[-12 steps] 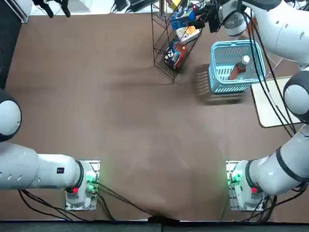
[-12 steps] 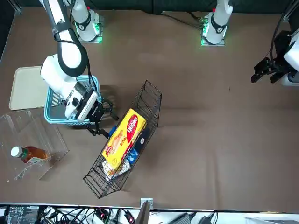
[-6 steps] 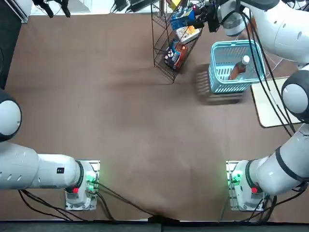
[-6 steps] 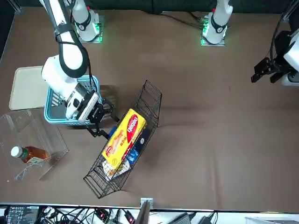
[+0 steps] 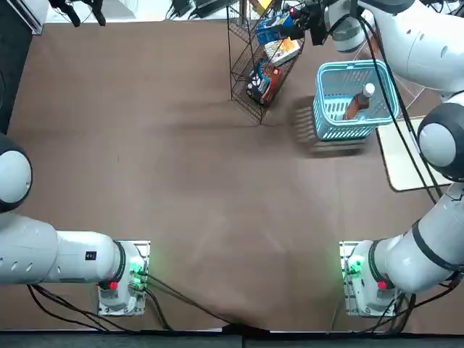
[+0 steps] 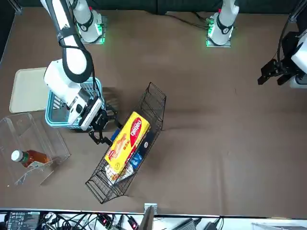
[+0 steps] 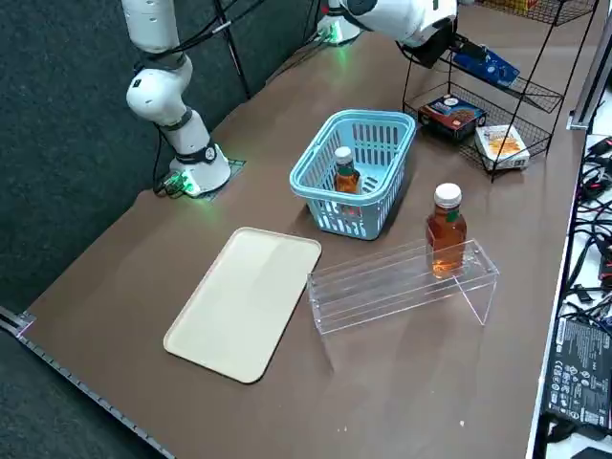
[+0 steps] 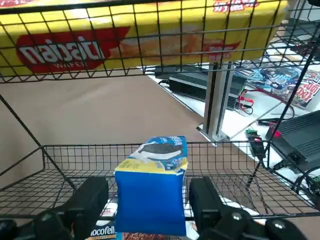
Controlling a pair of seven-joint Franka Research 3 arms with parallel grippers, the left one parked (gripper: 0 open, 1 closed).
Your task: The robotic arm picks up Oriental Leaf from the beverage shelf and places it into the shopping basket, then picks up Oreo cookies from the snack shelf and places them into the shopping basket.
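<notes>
My right gripper (image 8: 148, 192) is open inside the black wire snack shelf (image 5: 250, 69), with one finger on each side of the bright blue Oreo cookies packet (image 8: 152, 190) and a small gap on both sides. From the side, the gripper (image 7: 459, 43) meets the Oreo cookies (image 7: 486, 65) on an upper tier. One Oriental Leaf bottle (image 7: 345, 172) stands in the light blue shopping basket (image 7: 316, 191). Another such bottle (image 7: 446, 229) stands on the clear beverage shelf (image 7: 402, 282).
A yellow wafer box (image 6: 127, 139) lies on the rack's top tier, right above my fingers. A dark blue-and-red packet (image 7: 453, 112) and a white-and-orange box (image 7: 501, 143) lie on the lower tiers. A flat cream tray (image 7: 247, 298) sits beside the basket.
My right gripper has edged a little further toward the rack, closing in around the Oreo packet. The basket, bottles and rack have not moved.
</notes>
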